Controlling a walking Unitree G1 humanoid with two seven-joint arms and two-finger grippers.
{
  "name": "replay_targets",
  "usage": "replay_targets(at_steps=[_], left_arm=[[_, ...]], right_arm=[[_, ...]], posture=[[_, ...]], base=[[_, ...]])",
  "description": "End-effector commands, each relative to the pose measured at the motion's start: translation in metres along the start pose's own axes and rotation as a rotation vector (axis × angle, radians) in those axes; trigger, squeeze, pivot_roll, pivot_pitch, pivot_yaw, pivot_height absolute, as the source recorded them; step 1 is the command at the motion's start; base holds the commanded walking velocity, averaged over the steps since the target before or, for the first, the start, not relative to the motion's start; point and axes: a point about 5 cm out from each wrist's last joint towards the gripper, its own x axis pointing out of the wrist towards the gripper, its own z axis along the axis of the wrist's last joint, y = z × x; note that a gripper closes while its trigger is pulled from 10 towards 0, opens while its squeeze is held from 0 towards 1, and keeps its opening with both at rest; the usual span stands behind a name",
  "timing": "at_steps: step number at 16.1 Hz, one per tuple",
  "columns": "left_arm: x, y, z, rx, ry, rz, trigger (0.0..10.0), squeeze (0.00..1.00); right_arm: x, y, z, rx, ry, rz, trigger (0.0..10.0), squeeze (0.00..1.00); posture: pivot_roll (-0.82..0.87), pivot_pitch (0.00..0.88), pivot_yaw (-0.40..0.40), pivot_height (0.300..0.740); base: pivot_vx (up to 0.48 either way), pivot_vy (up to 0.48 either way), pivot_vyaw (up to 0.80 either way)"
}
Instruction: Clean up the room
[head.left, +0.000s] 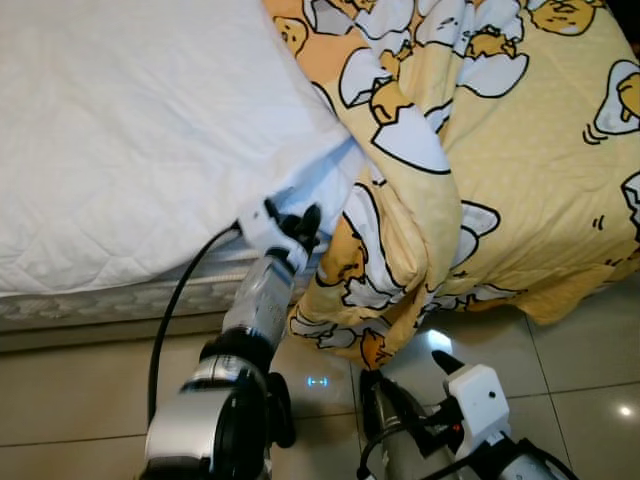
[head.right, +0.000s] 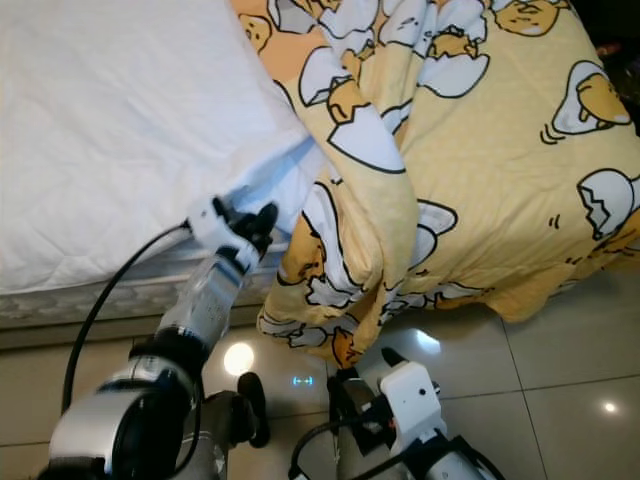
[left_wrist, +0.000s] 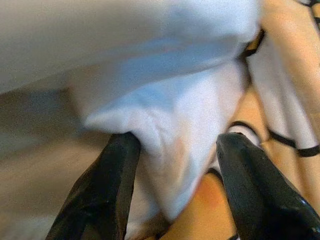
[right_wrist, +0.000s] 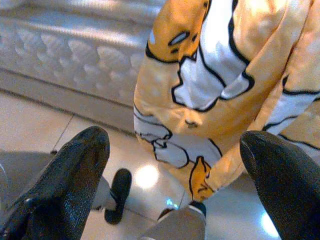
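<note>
Bedding fills the upper right of the frame: the yellow blanket (head.left: 500, 170) droops floorward, soft and bulky. Its white corner (left_wrist: 175, 140) sits between the left gripper's (head.left: 300, 226) parted fingers, ungrasped; right gripper (right_wrist: 175, 165) spread, empty.

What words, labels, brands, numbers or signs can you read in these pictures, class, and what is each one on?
None can be read.
The blanket carries only cartoon egg pictures, no lettering.
The mattress is plain white quilting.
The left gripper, at the blanket's edge, and the right gripper, high over the floor, show no markings.
</note>
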Motion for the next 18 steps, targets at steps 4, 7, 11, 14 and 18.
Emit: replay_targets(at_steps=[4, 7, 11, 14, 18], left_arm=[[0.005, -0.007, -0.003, -0.02, 0.019, 0.023, 10.0, 1.0], [0.005, -0.003, -0.009, -0.031, 0.051, 0.077, 10.0, 1.0], [0.007, -0.002, -0.009, -0.056, 0.077, 0.109, 10.0, 0.0], [0.011, -0.005, 0.0, -0.014, 0.068, 0.109, 1.6, 0.0], [0.006, 0.009, -0.005, 0.129, 0.13, 0.187, 0.0, 0.0]], right_arm=[[-0.003, 0.002, 0.0, 0.015, -0.002, 0.011, 10.0, 0.01], [-0.004, 0.005, 0.0, 0.02, 0.004, 0.02, 10.0, 0.01], [-0.009, 0.009, 0.001, 0.023, 0.013, 0.026, 10.0, 0.0], [-0.01, 0.012, 0.001, 0.027, 0.016, 0.025, 10.0, 0.01], [-0.01, 0.014, 0.0, 0.034, 0.024, 0.019, 10.0, 0.01]], posture=[[-0.39, 0.35, 0.02, 0.731], [-0.4, 0.36, 0.014, 0.731], [-0.41, 0.372, 0.01, 0.731], [-0.42, 0.376, 0.016, 0.731], [-0.41, 0.381, 0.022, 0.731]], base=[[0.0, 0.0, 0.0], [0.0, 0.0, 0.0], [0.0, 0.0, 0.0], [0.0, 0.0, 0.0], [0.0, 0.0, 0.0]])
